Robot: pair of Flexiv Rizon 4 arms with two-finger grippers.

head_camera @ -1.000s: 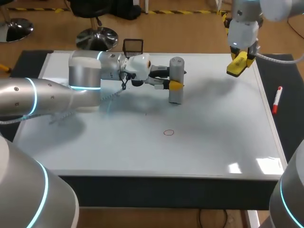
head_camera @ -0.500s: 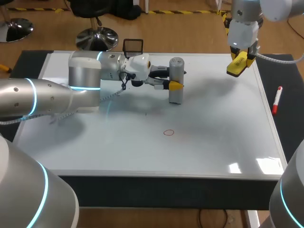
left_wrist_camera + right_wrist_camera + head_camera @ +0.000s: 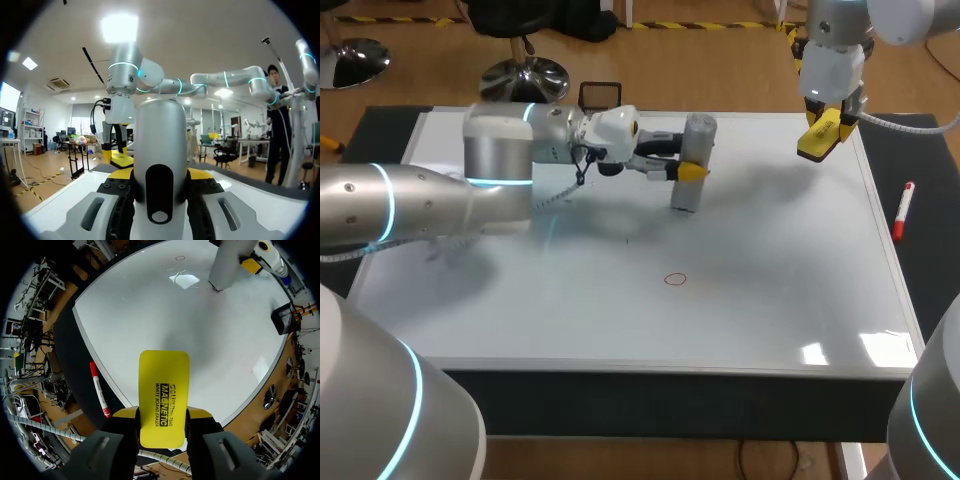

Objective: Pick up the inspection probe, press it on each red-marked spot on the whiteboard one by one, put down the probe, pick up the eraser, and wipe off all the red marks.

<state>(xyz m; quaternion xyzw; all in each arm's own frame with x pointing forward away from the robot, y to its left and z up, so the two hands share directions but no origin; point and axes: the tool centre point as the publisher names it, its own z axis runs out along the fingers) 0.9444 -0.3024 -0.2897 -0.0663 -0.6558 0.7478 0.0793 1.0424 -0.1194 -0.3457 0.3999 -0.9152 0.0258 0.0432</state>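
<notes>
Your left gripper (image 3: 160, 176) clamps the tilted probe (image 3: 692, 160) at the whiteboard's (image 3: 770, 300) far middle, and your right gripper (image 3: 162, 420) pinches the eraser (image 3: 163, 395) above its far right corner. A marker (image 3: 903, 209) lies just off its right edge.

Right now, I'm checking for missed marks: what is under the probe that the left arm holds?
Part of a red mark shows at the foot of the probe; another lies apart, nearer the front edge. The patch right beneath the foot is covered.
</notes>
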